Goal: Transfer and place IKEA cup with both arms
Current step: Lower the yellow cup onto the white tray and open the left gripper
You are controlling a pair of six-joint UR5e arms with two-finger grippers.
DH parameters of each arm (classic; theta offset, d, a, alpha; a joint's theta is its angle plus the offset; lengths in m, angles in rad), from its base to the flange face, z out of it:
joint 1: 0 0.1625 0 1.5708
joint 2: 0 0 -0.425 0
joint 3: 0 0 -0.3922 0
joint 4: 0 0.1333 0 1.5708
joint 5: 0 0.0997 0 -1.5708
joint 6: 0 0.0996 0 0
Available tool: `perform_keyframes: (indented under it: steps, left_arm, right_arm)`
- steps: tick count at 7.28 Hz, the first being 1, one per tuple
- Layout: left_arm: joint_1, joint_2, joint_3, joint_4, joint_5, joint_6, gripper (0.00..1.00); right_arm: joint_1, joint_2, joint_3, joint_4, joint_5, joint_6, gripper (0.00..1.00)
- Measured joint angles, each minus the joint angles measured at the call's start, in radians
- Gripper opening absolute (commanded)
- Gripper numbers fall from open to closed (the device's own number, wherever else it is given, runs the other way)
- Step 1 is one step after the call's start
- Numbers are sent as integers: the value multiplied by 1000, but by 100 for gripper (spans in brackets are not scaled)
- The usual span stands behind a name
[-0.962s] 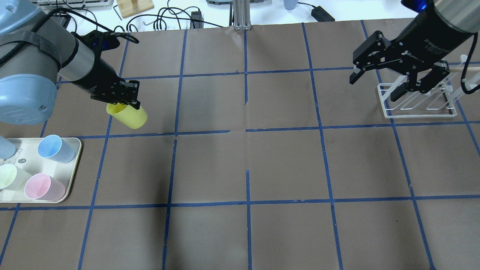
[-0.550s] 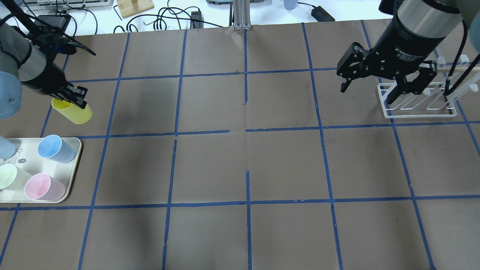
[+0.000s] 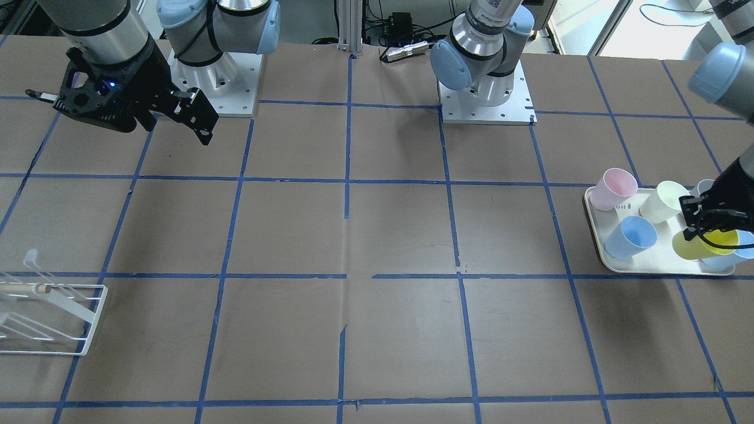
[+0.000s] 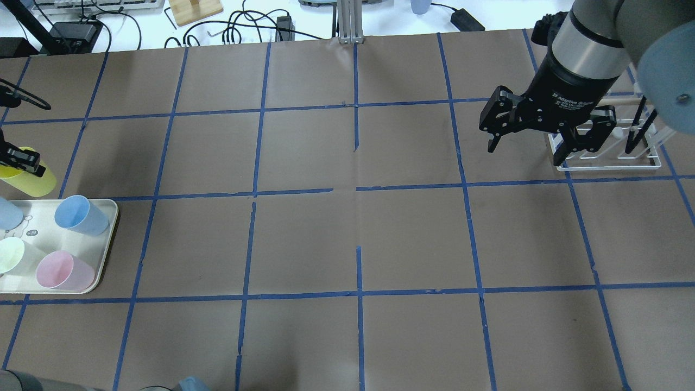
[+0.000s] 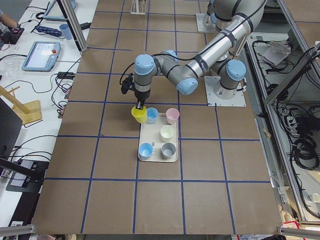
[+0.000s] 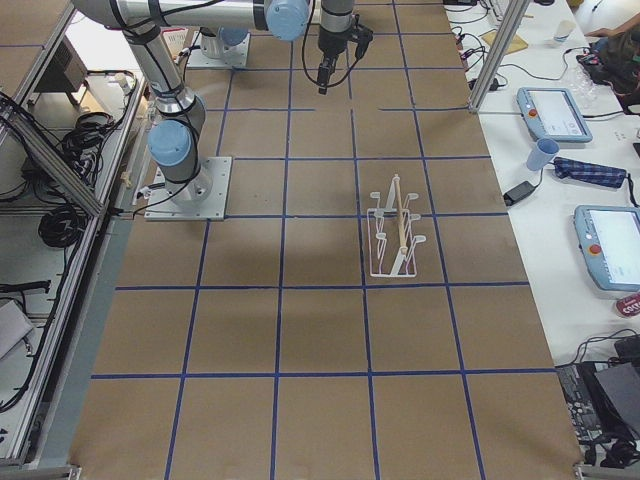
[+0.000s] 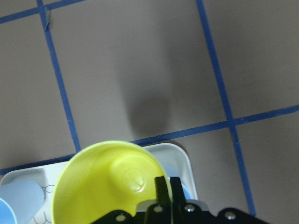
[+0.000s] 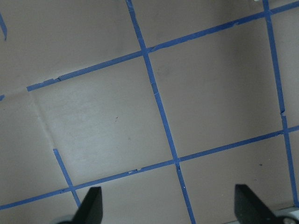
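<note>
Bright lemon-yellow tapered plastic cup (image 4: 35, 184) hangs tilted at the overhead's far left, its wall pinched by the fingers of the left gripper (image 7: 168, 186). Looks light, thin, probably slippery. The left gripper should set the cup down on the tray.

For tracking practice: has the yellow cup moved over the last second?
Yes. Overhead, the cup went left, across a tape line, to the view's edge by the tray.

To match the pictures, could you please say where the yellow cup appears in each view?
Front-facing: yellow cup, far right.
Overhead: yellow cup, left edge.
Exterior left: yellow cup, centre.
Exterior right: not in it.
Left wrist: yellow cup, bottom left.
Right wrist: not in it.
Shared landmark: the white tray of cups.
</note>
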Motion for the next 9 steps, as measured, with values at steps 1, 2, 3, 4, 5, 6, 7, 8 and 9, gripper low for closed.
perform_keyframes:
  steps: [1,2,3,4,5,6,7,8,9]
  left_arm:
    - [41,-29,2,16,-5,26,0]
    - [62,-52,1,19,-8,32,0]
    - [70,-68,-3,13,-9,32,0]
    - [73,-82,-7,7,-6,31,0]
    - [75,-99,-10,3,-2,30,32]
    - [75,-117,-11,4,-1,30,99]
    - [75,-131,-11,5,0,30,100]
    - [76,-139,-9,3,3,30,100]
    - [75,-138,-4,-3,8,31,100]
  right_arm:
    - [10,-7,6,-10,-7,0,100]
    - [21,-12,9,-15,-15,1,100]
    - [26,-15,10,-18,-17,-4,100]
    - [27,-15,10,-18,-19,-22,100]
    - [24,-16,10,-17,-21,-50,100]
    - [21,-18,9,-16,-21,-69,100]
    - [19,-20,8,-16,-21,-77,100]
    - [19,-21,6,-16,-22,-79,100]
    - [20,-21,4,-16,-23,-76,100]
